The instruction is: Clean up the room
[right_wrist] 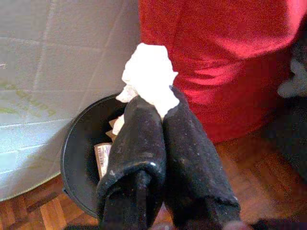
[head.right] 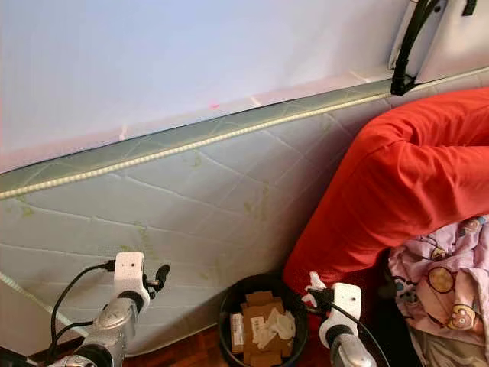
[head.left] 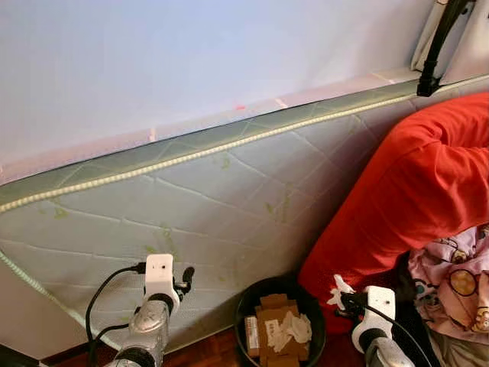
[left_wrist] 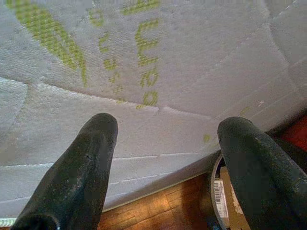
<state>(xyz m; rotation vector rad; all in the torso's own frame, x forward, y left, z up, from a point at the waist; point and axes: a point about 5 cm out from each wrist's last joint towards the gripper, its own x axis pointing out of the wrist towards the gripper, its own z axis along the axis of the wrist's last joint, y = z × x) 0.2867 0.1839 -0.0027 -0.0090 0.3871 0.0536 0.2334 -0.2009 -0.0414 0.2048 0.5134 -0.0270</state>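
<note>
Your right gripper (right_wrist: 160,112) has its fingers pressed together on a crumpled white tissue (right_wrist: 148,76), which sticks out past the fingertips. It hangs just right of the round black plastic bin (head.left: 252,302) holding brown cardboard pieces (head.left: 273,317). Your left gripper (left_wrist: 165,139) has its fingers wide apart, holding nothing, near the white quilted mattress (head.left: 221,199).

Green printing runs across the quilted mattress (left_wrist: 158,62) in the upper middle of the left wrist view, but its blocky letters cannot be made out as words (they sit turned on their side). A white barcode label (left_wrist: 221,199) stands on a cardboard piece in the black bin (right_wrist: 76,163), lower right of that view, its digits too small to read.
</note>
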